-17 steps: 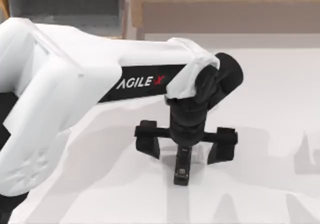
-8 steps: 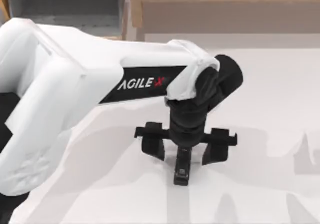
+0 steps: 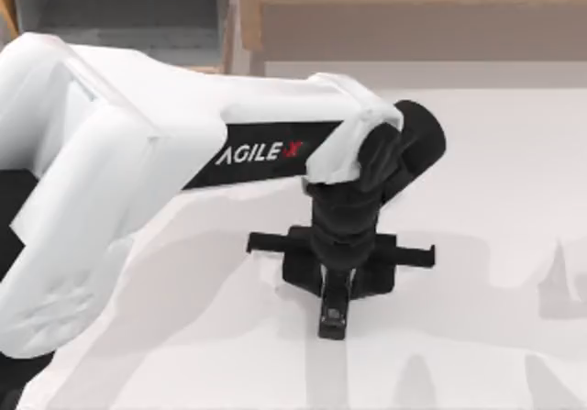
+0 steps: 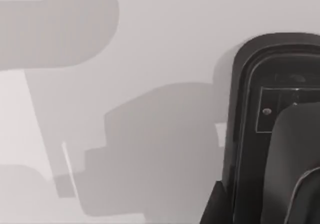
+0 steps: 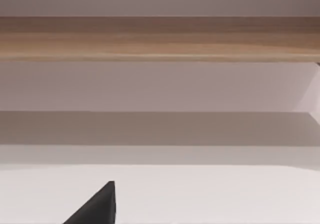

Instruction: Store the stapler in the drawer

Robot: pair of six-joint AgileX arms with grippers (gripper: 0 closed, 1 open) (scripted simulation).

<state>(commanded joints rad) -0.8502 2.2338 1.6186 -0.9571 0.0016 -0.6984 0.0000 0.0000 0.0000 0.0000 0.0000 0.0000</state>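
Our left arm, white with a black AgileX band, reaches across the white table point(image 3: 495, 199) and points its black two-finger left gripper point(image 3: 337, 277) straight down onto the slim black oblong stapler point(image 3: 334, 314). The fingers point(image 3: 301, 268) stand close together, narrowed against both long sides of the stapler, whose near end with its small grey mark sticks out from under the gripper toward the front edge of the table. The stapler lies flat on the table near the middle, well apart from the boxy drawer with a grey inside point(image 3: 119, 16), which sits at the far left corner behind the arm. Just beside that drawer, along the far edge, runs the wider wood-edged unit with a brownish-grey face point(image 3: 422, 29). In the left wrist view the stapler's glossy black body point(image 4: 250, 134) rests on the table beside a dark finger pad. Of our right gripper we cannot tell the state; its wrist view looks across the table at the wood-edged unit point(image 5: 160, 38), with a dark fingertip point(image 5: 100, 206) at the frame edge.
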